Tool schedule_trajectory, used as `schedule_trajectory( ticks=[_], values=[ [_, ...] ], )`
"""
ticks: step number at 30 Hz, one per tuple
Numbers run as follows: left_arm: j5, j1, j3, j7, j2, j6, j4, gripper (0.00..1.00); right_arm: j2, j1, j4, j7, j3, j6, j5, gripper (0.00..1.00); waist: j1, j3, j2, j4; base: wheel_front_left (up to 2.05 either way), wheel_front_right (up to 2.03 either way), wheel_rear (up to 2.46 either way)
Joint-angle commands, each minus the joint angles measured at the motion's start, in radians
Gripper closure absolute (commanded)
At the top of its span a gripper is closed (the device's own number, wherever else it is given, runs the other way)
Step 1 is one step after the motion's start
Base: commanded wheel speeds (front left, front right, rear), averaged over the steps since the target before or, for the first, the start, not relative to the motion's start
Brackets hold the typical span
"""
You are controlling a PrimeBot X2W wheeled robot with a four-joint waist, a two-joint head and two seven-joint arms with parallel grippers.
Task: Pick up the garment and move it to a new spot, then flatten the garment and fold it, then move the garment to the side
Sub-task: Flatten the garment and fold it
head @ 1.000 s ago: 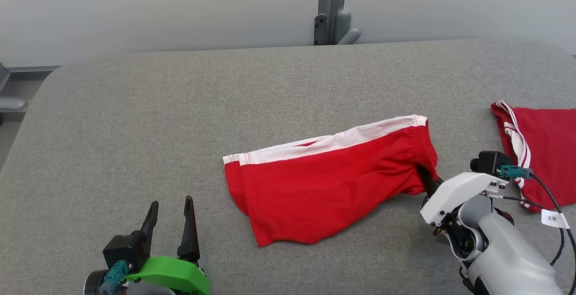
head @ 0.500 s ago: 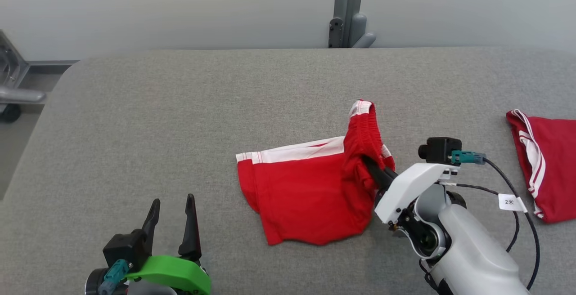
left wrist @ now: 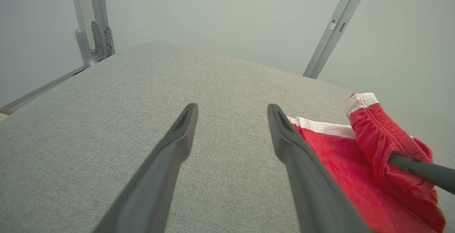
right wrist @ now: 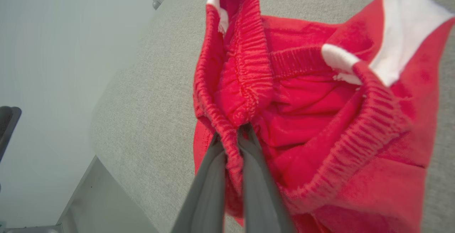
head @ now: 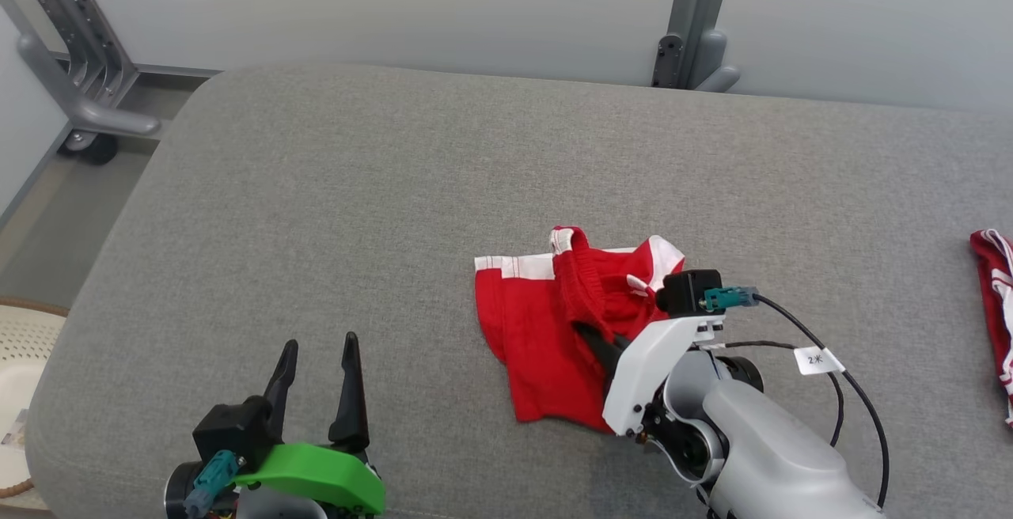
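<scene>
The garment is a pair of red shorts with white side stripes, lying bunched on the grey padded table. Its elastic waistband is folded up over the legs. My right gripper is shut on that waistband, and its two fingers pinch the red hem in the right wrist view. My left gripper stands open at the table's near left, well left of the shorts, with nothing between its fingers. In the left wrist view the garment lies to the right.
A second red garment with white stripes lies at the table's far right edge. A grey metal post stands behind the table and a wheeled metal frame at the back left. A pale round basket sits left of the table.
My right gripper has dragged the waistband leftward over the shorts, folding them into a bunch. The head camera has swung left. The left gripper has stayed open and moved only slightly.
</scene>
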Motion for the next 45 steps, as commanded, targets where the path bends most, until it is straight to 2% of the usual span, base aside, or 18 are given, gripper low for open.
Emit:
schedule_trajectory(
  ticks=[1, 6, 7, 9, 16, 23, 31, 35, 40, 42, 45],
  values=[
    [-0.007, -0.017, -0.003, -0.003, -0.003, -0.003, -0.003, 0.00, -0.004, -0.022, 0.024, -0.017, 0.014, 0.000, 0.005, 1.00, 0.0000, 0.004, 0.0117, 0.010, 0.00, 0.00, 0.00],
    [-0.008, -0.026, -0.011, -0.005, -0.008, -0.006, 0.002, 0.00, -0.003, -0.076, 0.120, -0.077, 0.115, 0.000, 0.025, 1.00, 0.0000, 0.009, 0.0117, 0.032, 0.00, 0.00, 0.00],
    [-0.009, -0.026, -0.011, -0.006, -0.008, -0.006, 0.003, 0.00, -0.003, -0.083, 0.128, -0.087, 0.133, 0.000, 0.027, 0.73, 0.0000, 0.010, 0.0117, 0.035, 0.00, 0.00, 0.00],
    [-0.010, -0.027, -0.011, -0.007, -0.008, -0.005, 0.004, 0.00, -0.003, -0.096, 0.139, -0.108, 0.166, 0.000, 0.032, 0.00, 0.0000, 0.011, 0.0117, 0.038, 0.00, 0.00, 0.00],
    [-0.012, -0.021, -0.006, -0.008, -0.002, 0.000, 0.001, 0.00, -0.003, -0.125, 0.147, -0.160, 0.261, 0.000, 0.040, 0.00, 0.0000, 0.010, 0.0117, 0.038, 0.00, 0.00, 0.00],
    [-0.015, -0.027, -0.005, -0.010, 0.003, 0.003, -0.005, 0.00, -0.003, -0.129, 0.114, -0.143, 0.358, 0.000, 0.069, 0.00, 0.0000, 0.014, 0.0117, 0.032, 0.00, 0.00, 0.00],
    [-0.019, -0.033, -0.007, -0.011, 0.004, 0.005, 0.000, 0.00, -0.003, -0.147, 0.098, -0.206, 0.391, 0.000, 0.096, 0.00, 0.0000, 0.021, 0.0117, 0.036, 0.00, 0.00, 0.00],
    [-0.023, -0.022, 0.002, -0.013, 0.009, 0.010, -0.002, 0.00, -0.004, -0.185, 0.116, -0.283, 0.371, 0.000, 0.077, 0.00, 0.0000, 0.021, 0.0117, 0.024, 0.00, 0.00, 0.00],
    [-0.023, -0.012, 0.006, -0.017, 0.011, 0.016, -0.014, 0.00, -0.004, -0.221, 0.155, -0.343, 0.287, 0.000, 0.020, 0.00, 0.0000, 0.022, 0.0117, 0.004, 0.00, 0.00, 0.00],
    [-0.022, -0.010, 0.007, -0.018, 0.012, 0.018, -0.018, 0.00, -0.004, -0.214, 0.166, -0.349, 0.230, 0.000, -0.012, 0.00, 0.0000, 0.023, 0.0117, -0.003, 0.00, 0.00, 0.00],
    [-0.022, -0.004, 0.010, -0.019, 0.015, 0.020, -0.025, 0.00, -0.004, -0.179, 0.138, -0.348, 0.091, 0.000, -0.101, 0.00, 0.0000, 0.028, 0.0117, -0.014, 0.00, 0.00, 0.00]
  ],
)
